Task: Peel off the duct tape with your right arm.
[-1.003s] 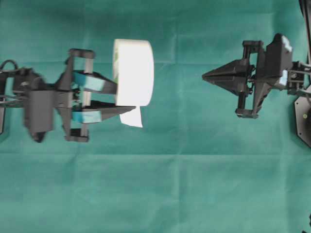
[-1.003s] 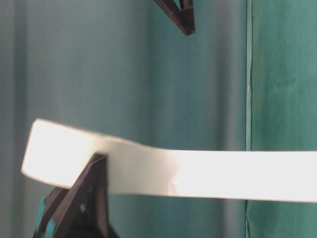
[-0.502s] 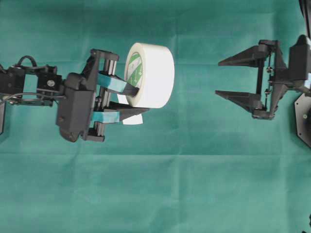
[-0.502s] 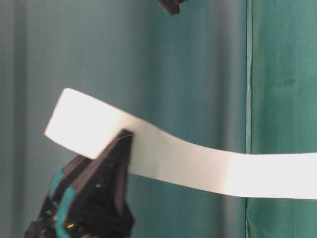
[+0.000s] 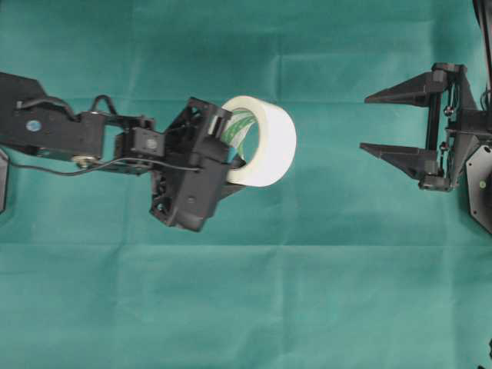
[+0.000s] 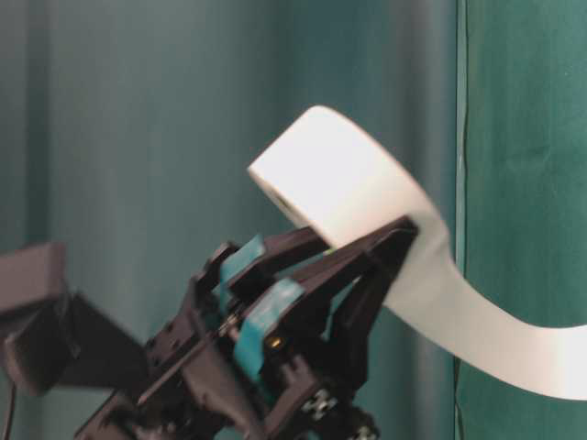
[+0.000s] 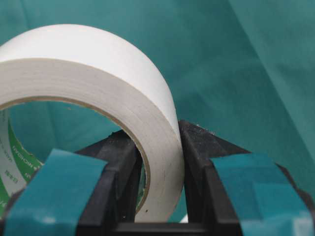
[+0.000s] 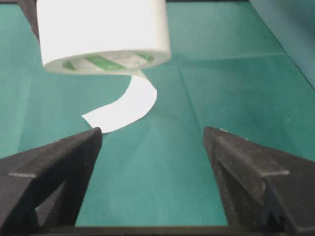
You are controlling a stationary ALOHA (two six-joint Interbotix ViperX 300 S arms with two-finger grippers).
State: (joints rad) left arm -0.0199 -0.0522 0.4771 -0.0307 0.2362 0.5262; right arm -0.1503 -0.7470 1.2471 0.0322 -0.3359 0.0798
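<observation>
left gripper (image 5: pixel 231 165): clamped on the wall of the duct tape roll, one teal-strip finger (image 7: pixel 54 191) inside the core, the other (image 7: pixel 251 189) outside. My wrist cam shows the tape wall squeezed right between them.

duct tape (image 5: pixel 265 142): up off the cloth in my left grip, roll tilted so the overhead cam looks partly into the green-and-white core. It's a bit to 12 o'clock of center in that view.

loose tab (image 8: pixel 123 108): a short white strip curling down off the bottom of the roll, free end hanging loose, nothing touching it. Seen from my right wrist cam it droops toward 7 o'clock.

right gripper (image 5: pixel 365 121): jaws spread wide, holding nothing. Sits at 3 o'clock in the overhead, tips pointing toward 9 o'clock at the roll, well apart from it.

right fingers (image 8: pixel 54 167): plain black, framing the roll and tab from either side in my wrist cam, tab between them but farther out.

green cloth (image 5: pixel 246 307): covers the whole table under both arms.
</observation>
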